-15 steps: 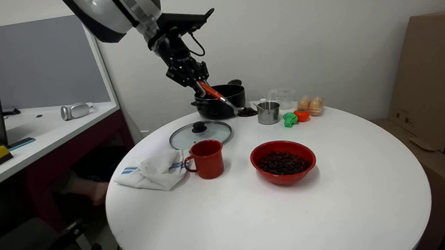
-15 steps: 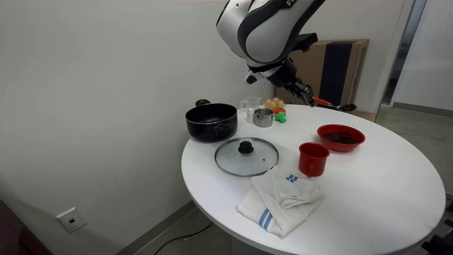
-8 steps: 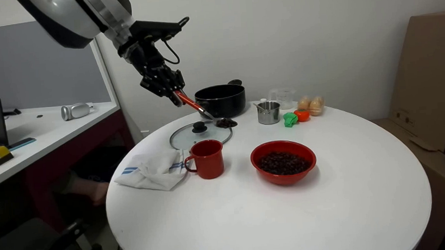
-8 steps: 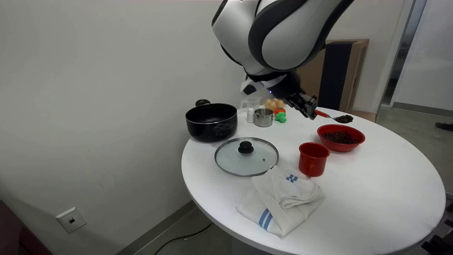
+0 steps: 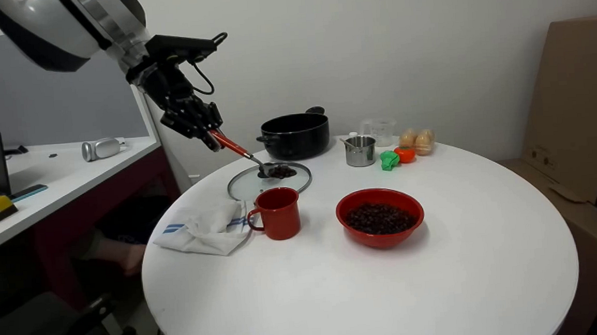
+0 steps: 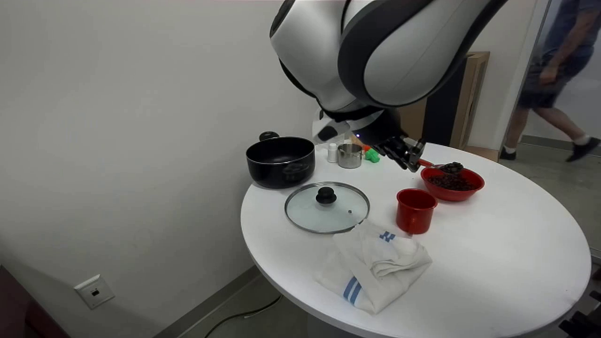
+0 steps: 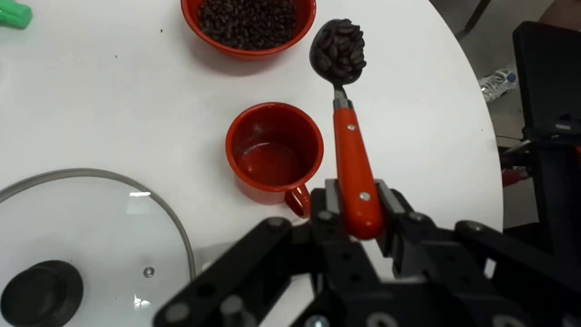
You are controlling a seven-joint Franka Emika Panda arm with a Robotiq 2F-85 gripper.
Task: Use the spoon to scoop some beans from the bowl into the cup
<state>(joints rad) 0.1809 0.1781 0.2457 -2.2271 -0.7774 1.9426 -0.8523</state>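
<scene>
My gripper (image 5: 215,141) is shut on the orange-red handle of the spoon (image 5: 231,144); the gripper also shows in the wrist view (image 7: 361,200). The spoon is held in the air, bowl end outward, carrying a heap of dark beans (image 7: 341,51). The red mug, the cup (image 7: 272,156), stands upright on the table, left of the spoon handle in the wrist view; its visible inside is bare. It also shows in an exterior view (image 5: 281,218). The red bowl (image 5: 382,241) with more beans (image 5: 382,218) stands beside the cup; in the wrist view the bowl (image 7: 247,53) is cut off at the top.
A glass lid (image 6: 310,213) with a black knob and a folded white cloth (image 6: 371,277) lie near the cup. A black pot (image 6: 281,171), a metal cup (image 5: 360,152), a green item (image 5: 389,160) and a tomato (image 5: 405,154) stand farther back.
My gripper has moved with the loaded spoon, leftward and down in one exterior picture and downward in another. The beans stay on the spoon. A person has come into view behind the doorway.
</scene>
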